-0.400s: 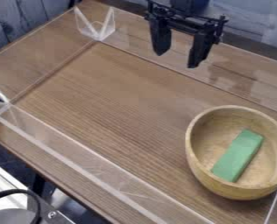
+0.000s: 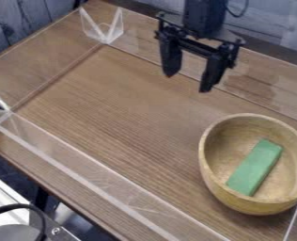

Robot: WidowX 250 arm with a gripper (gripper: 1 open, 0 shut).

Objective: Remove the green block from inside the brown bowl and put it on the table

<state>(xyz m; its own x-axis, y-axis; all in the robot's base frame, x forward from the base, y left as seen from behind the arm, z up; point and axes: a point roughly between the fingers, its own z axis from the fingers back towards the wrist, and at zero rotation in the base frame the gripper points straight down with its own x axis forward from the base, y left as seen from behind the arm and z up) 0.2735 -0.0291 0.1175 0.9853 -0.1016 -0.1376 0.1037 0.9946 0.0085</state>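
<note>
The desk [image 2: 114, 104] spreads below and to the left of the jaws, its near corners cut off by the frame. Low clear walls [image 2: 63, 155] edge it, hard to trace against the wood. The brown bowl [image 2: 214, 165] sits well below the jaws, to their right, its rim clipped at the frame edge. The gripper [image 2: 193, 69] hangs with jaws wide and empty, its arm cut off above. The green block [image 2: 256, 167] lies inside the bowl.

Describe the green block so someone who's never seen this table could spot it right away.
Start at the wood-grain table and look to its near right corner, where a round tan wooden bowl sits. Lying slantwise inside the bowl is the green block, a small flat bar. It is the only bright green thing in view, well apart from the black open hand hanging over the far side.
</note>
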